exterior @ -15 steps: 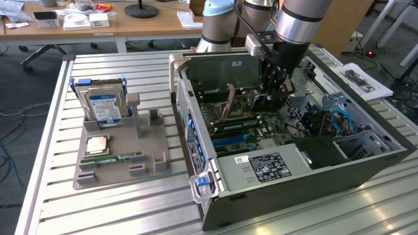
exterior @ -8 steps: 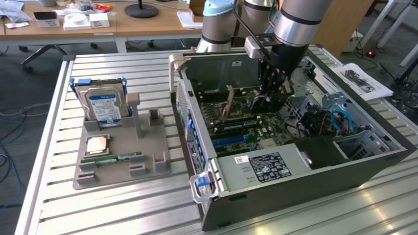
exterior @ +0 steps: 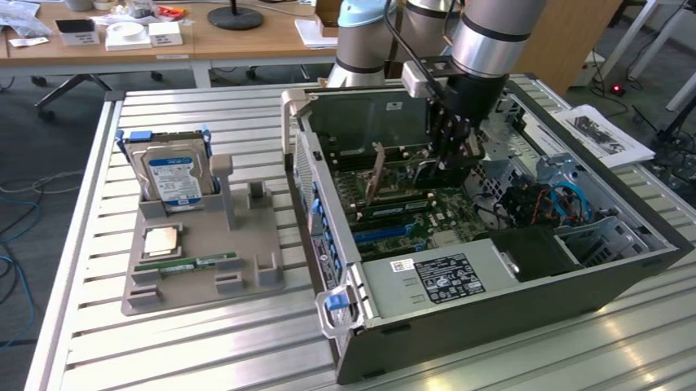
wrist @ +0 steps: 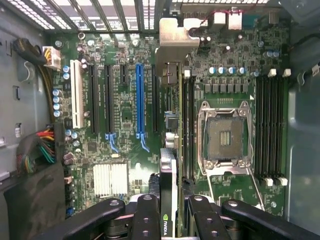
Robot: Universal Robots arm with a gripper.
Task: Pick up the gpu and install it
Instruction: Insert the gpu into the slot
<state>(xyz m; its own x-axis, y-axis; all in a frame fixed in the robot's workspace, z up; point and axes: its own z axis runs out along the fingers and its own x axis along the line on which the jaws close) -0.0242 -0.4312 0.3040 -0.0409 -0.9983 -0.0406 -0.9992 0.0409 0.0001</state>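
The gpu (wrist: 169,175) shows edge-on in the wrist view, a thin card with a logo near my fingers and its silver end bracket (wrist: 175,37) at the case's rear wall. My gripper (wrist: 170,212) is shut on it, one black finger (wrist: 145,215) on each side. The card hangs over the motherboard between the blue slot (wrist: 140,100) and the memory slots (wrist: 189,125); I cannot tell if it is seated. In the exterior view my gripper (exterior: 451,167) reaches down into the open computer case (exterior: 609,277), with the brownish gpu (exterior: 379,175) held upright in it.
A grey holder tray (exterior: 250,277) on the exterior view's left carries a hard drive (exterior: 174,175), a processor chip (exterior: 161,240) and a green memory stick (exterior: 201,262). Inside the case are the processor socket (wrist: 225,135), cable bundles (wrist: 40,150) and a power supply (exterior: 441,277).
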